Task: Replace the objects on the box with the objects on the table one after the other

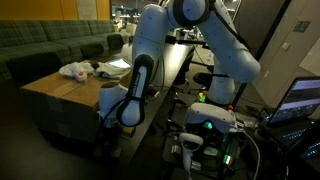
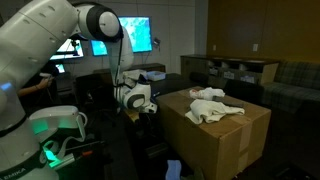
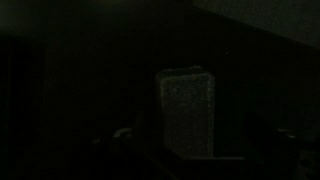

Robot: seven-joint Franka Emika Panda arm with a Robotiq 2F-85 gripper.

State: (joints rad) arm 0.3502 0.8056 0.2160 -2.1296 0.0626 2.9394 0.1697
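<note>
A large cardboard box (image 1: 55, 95) (image 2: 225, 135) carries a crumpled white cloth (image 1: 73, 70) (image 2: 213, 106) and a small darker thing (image 1: 108, 68) on its top. My gripper (image 1: 106, 118) (image 2: 150, 110) hangs low beside the box's side, below its top edge. The wrist view is very dark; it shows only a pale grey upright block (image 3: 186, 110) ahead of the jaws. The fingers are open and hold nothing. Some objects on the table are visible.
A green sofa (image 1: 50, 42) stands behind the box. The robot base with a green light (image 1: 208, 125) (image 2: 55, 130) is close by. Monitors (image 2: 135, 35) and a laptop (image 1: 300, 100) sit around the arm. Another box-like table (image 2: 235, 70) stands further back.
</note>
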